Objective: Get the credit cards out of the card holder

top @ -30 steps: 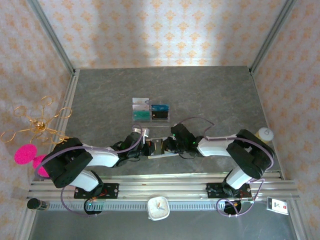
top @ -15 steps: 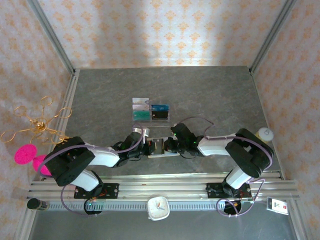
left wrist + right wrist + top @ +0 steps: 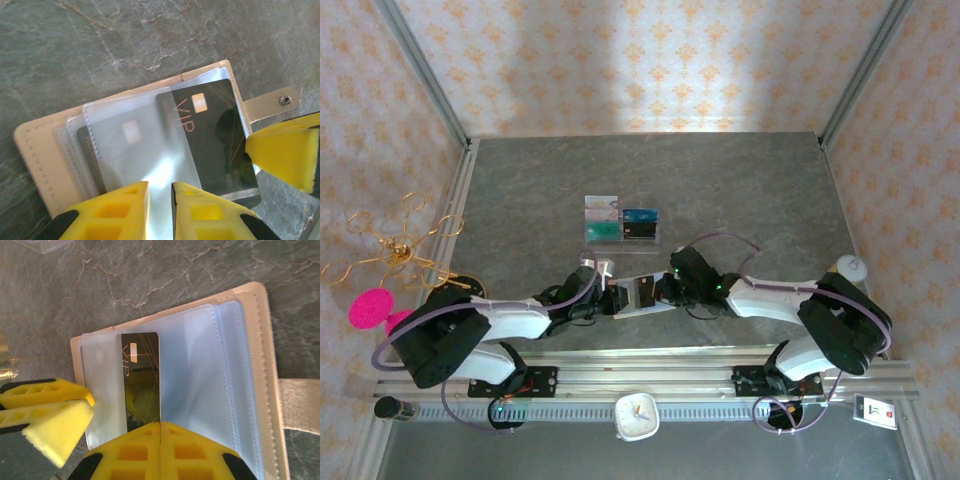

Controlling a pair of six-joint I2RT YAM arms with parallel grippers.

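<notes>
- "VIP", thin gold letters, on dark card (image 3: pixel 212 145) just beside gold chip; card lies in clear sleeve of card holder (image 3: pixel 35 150).
- Left wrist view: word stands slanted, easy to read.
- Right wrist view: "VIP" runs sideways along card, under chip.
- Fine print lower on dark card: too blurred to read.
- Top view: print on cards in clear tray (image 3: pixel 658 232), dial of white clock (image 3: pixel 637 417), dark marks on small white tag (image 3: pixel 876 411): all too small to read.
</notes>
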